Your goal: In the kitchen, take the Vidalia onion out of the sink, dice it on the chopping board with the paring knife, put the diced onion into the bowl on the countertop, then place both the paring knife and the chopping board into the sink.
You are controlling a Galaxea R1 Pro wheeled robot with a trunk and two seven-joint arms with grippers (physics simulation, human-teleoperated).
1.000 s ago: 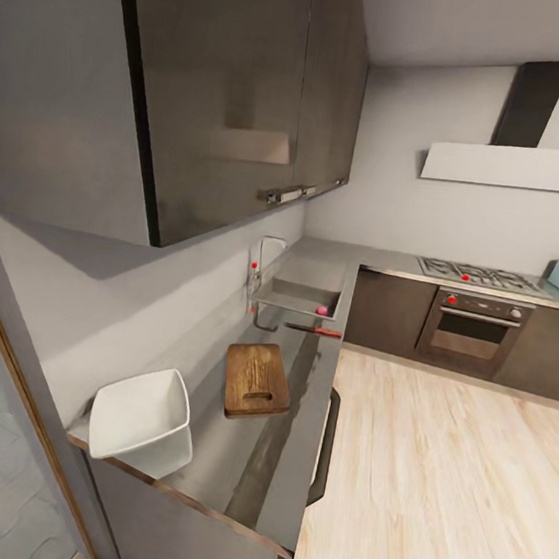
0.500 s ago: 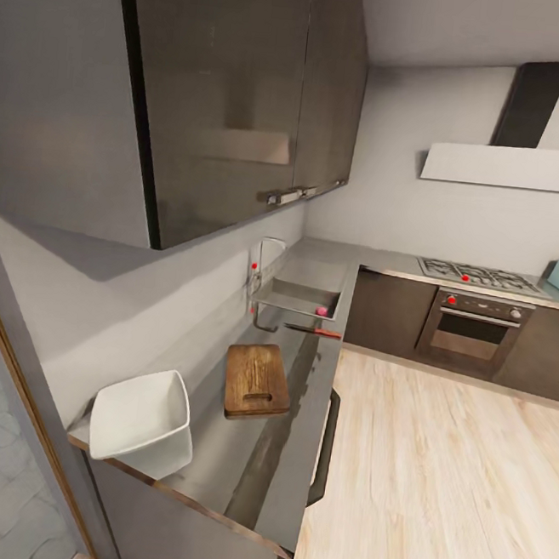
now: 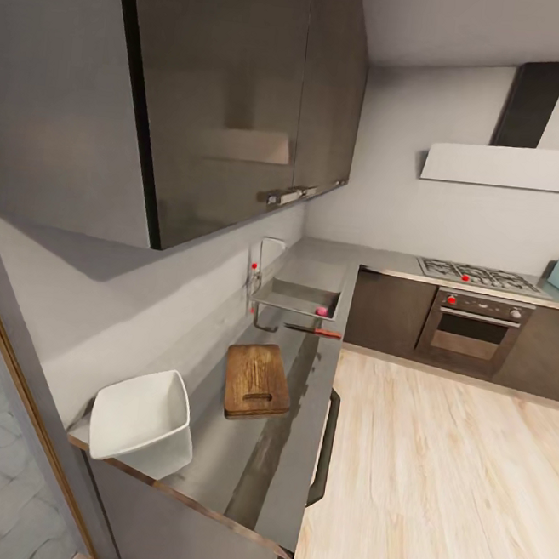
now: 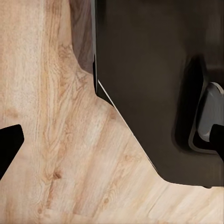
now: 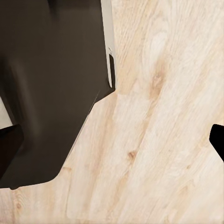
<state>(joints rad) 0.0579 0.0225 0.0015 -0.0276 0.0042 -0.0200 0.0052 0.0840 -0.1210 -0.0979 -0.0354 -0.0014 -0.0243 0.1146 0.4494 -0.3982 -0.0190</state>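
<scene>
Bowl (image 3: pixel 141 416), chopping board (image 3: pixel 257 380), paring knife (image 3: pixel 315 330) along countertop (image 3: pixel 271 458); pink onion (image 3: pixel 321 311) in sink (image 3: pixel 299 298). Both grippers' jaws spread wide, over wood floor (image 5: pixel 158 140).

The left gripper (image 4: pixel 112 144) points down, its two black fingertips (image 4: pixel 9 144) spread far apart at nine and three o'clock of the left wrist view. The right gripper (image 5: pixel 114 140) hangs the same way, one dark fingertip (image 5: pixel 217 142) at three o'clock, the other at nine, jaws wide, nothing between them
</scene>
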